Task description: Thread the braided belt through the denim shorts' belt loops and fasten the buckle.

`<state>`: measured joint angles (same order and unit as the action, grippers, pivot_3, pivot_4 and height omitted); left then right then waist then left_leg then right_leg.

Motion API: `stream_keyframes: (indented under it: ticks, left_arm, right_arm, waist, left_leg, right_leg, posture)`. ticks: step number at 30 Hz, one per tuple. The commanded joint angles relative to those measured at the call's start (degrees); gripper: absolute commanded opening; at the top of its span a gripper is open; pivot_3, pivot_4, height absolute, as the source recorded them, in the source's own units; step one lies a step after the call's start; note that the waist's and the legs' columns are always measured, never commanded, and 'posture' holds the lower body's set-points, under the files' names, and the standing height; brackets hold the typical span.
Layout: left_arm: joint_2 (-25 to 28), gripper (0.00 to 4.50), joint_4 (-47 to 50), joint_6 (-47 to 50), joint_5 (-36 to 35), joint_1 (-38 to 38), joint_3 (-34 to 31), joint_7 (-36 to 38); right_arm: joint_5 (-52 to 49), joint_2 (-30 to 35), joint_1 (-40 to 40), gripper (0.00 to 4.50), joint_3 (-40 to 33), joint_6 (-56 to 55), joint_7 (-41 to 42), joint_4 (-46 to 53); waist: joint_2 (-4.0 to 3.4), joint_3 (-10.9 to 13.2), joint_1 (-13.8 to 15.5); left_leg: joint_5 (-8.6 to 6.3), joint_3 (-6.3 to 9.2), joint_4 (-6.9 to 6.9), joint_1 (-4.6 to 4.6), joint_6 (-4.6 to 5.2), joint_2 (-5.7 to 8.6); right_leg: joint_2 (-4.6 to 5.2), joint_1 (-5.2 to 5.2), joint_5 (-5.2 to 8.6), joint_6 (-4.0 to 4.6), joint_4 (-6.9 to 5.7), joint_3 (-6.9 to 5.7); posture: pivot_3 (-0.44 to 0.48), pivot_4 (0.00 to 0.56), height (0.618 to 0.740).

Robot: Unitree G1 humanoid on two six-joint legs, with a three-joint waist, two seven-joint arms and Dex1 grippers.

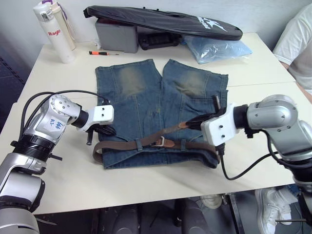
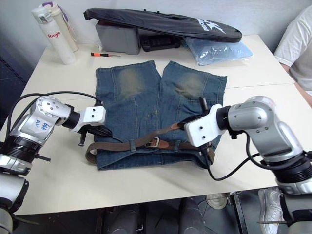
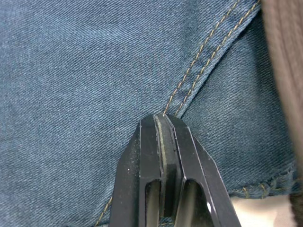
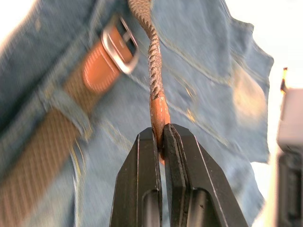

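Note:
The denim shorts [image 1: 161,97] lie flat on the table, waistband toward me. The braided belt [image 1: 117,145] runs along the waistband under the belt loops [image 1: 139,144], and its left end curls past the shorts' edge. Near the middle of the waistband sits the buckle [image 1: 158,142], also seen close up, buckle [image 4: 119,49], with the belt's free end passing beside it. My right gripper [image 4: 163,130] is shut on that end's brown leather tip, holding it above the right leg. My left gripper [image 3: 163,118] is shut, its tips resting on the denim at a seam near the shorts' left edge.
At the table's far edge stand a white bottle [image 1: 56,31], a grey box [image 1: 116,36] under a long black bag [image 1: 165,22], and a blue plastic bag [image 1: 217,48]. An orange-handled tool [image 1: 102,52] lies beyond the shorts. A person in white [image 1: 297,44] sits at the right.

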<state>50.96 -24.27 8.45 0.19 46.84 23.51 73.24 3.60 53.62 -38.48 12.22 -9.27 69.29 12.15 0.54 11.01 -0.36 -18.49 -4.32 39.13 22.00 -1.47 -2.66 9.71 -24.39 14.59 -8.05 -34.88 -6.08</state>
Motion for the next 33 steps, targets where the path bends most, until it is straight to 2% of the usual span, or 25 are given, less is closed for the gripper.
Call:
stream_keyframes:
  ticks: [1,10,17,22,25,27,28,33]
  left_arm:
    - [0.17,0.04,-5.02,-0.46,5.69,-2.77,1.95,-0.14]
    - [-0.4,0.04,-4.06,-0.02,5.54,-4.34,0.98,0.41]
    - [-2.12,0.04,-2.27,3.1,2.9,-4.94,-2.38,-0.38]
    - [-4.92,1.68,-2.06,11.73,-6.68,-1.95,-13.09,-0.26]
    - [-5.7,3.15,1.95,16.06,-11.63,-0.36,-18.11,0.08]
    - [-7.25,4.15,7.99,21.37,-15.55,0.44,-20.53,-1.03]
    - [-7.65,4.45,9.7,22.99,-16.46,0.47,-21.07,-1.54]
    - [-14.03,4.45,24.73,30.17,-18.12,-0.2,-19.08,-9.31]
  right_arm:
    - [-0.42,2.87,-1.93,0.0,-3.8,-2.76,0.21,-1.95]
    - [-1.58,7.23,-3.8,0.0,-5.1,-5.1,2.75,-7.54]
    - [-3.3,6.21,-3.03,0.0,-4.57,-2.92,2.72,-4.81]
    - [-4.43,6.05,-4.72,0.0,-4.15,-1.98,3.85,-5.0]
    - [-5.23,5.85,-5.58,0.0,-4.02,-0.71,4.68,-4.81]
    - [-6.6,5.66,-5.99,0.0,-4.03,2.16,5.6,-4.3]
    - [-6.96,5.61,-6.06,0.0,-4.06,3.0,5.86,-4.11]
    - [-8.49,4.56,-8.1,0.0,-3.65,13.34,6.55,-3.19]
  waist:
    - [-0.03,-0.02,0.0]
    - [-0.07,-0.04,-0.04]
    - [-0.13,-0.08,-0.06]
    - [-0.11,-0.06,0.21]
    - [0.09,0.05,0.22]
    - [0.14,0.08,0.32]
    - [0.15,0.09,0.38]
    - [0.16,0.1,0.36]
  left_leg:
    - [0.0,-0.01,0.0,-0.02,0.0,-0.01]
    - [0.0,-0.21,-0.01,-0.2,0.01,-0.02]
    - [-0.01,-0.26,-0.02,-0.24,0.01,-0.02]
    - [-0.01,-0.26,0.0,-0.21,0.01,-0.02]
    - [-0.01,-0.19,0.07,0.1,0.02,-0.02]
    - [-0.01,-0.15,0.07,0.21,0.02,-0.03]
    - [-0.02,-0.14,0.07,0.23,0.03,-0.02]
    - [-0.02,-0.12,0.08,0.24,0.04,-0.02]
  right_leg:
    - [0.0,0.01,0.0,0.0,-0.02,0.01]
    - [-0.01,0.04,0.0,0.02,-0.1,0.2]
    - [-0.01,0.04,0.0,0.02,-0.11,0.24]
    - [-0.01,0.05,0.0,0.02,-0.09,0.23]
    - [-0.01,-0.17,-0.01,0.02,-0.06,0.17]
    - [-0.01,-0.2,-0.02,0.01,0.02,0.12]
    - [-0.01,-0.19,-0.02,0.0,0.06,0.11]
    - [-0.01,-0.14,-0.05,-0.04,0.13,0.1]
  posture:
    - [0.0,0.15,0.74]
    - [0.0,0.15,0.74]
    - [0.0,0.15,0.74]
    - [0.0,0.15,0.74]
    - [0.0,0.15,0.74]
    - [0.0,0.15,0.74]
    - [0.0,0.15,0.74]
    - [0.0,0.15,0.74]
